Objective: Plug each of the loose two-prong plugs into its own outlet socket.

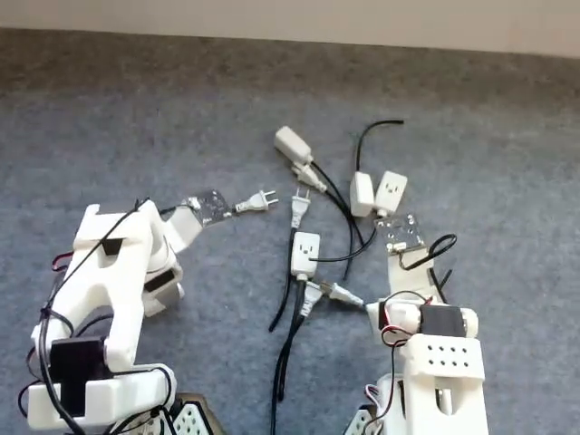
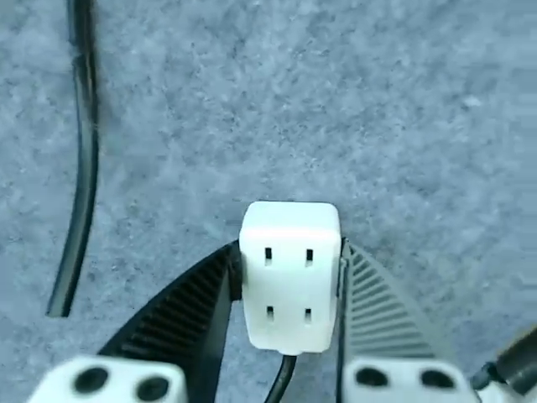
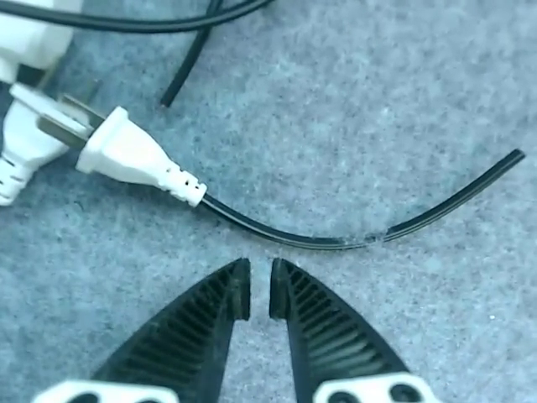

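My left gripper (image 2: 289, 252) is shut on a white outlet socket (image 2: 289, 277), slots facing the camera, its black cord running back between the fingers. My right gripper (image 3: 260, 281) is shut and holds nothing, low over the carpet. Just past it lies a white two-prong plug (image 3: 138, 159), its black cord curving past the fingertips to a cut end. In the high view, loose plugs (image 1: 256, 201) (image 1: 299, 208) and sockets (image 1: 304, 254) (image 1: 391, 188) lie between the two arms.
Grey carpet covers the table. A second plug (image 3: 21, 155) and a socket (image 3: 29, 42) lie beyond the right gripper. A black cord (image 2: 80, 168) runs beside the held socket. More plugs (image 1: 343, 292) and tangled black cords (image 1: 290, 335) crowd the middle.
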Robot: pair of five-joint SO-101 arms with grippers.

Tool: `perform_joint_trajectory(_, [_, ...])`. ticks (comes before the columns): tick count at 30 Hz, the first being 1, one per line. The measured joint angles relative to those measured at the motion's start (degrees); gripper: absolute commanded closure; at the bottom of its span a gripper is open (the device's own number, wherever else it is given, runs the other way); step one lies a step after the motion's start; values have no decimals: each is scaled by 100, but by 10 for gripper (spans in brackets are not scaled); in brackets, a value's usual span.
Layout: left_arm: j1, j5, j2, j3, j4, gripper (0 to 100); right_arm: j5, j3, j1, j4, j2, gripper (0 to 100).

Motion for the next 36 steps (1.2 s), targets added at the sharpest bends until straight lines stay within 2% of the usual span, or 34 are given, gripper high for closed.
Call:
perform_joint_trajectory(5, [1055, -167, 9, -396, 791, 989, 0, 0, 0, 0, 0, 936])
perform_joint_trajectory(11, [3042, 651, 9, -1073, 1301, 992, 0, 0, 0, 0, 0, 936])
perform_joint_trajectory(16, [4343, 897, 9, -1055, 1327, 991, 0, 0, 0, 0, 0, 936])
perform_joint_trajectory(19, [4862, 1046, 9, -756, 879, 989, 0, 0, 0, 0, 0, 936])
perform_joint_trajectory(22, [4958, 1073, 9, -378, 448, 954, 0, 0, 26, 0, 0, 936])
perform_joint_trajectory(27, [4791, 1073, -18, 35, 149, 752, 0, 0, 0, 0, 0, 936])
perform_joint_trajectory(31, [4440, 1125, 18, 132, 62, 741, 0, 0, 0, 0, 0, 936])
perform_joint_trajectory(36, [3859, 1108, 9, -448, 237, 741, 0, 0, 0, 0, 0, 936])
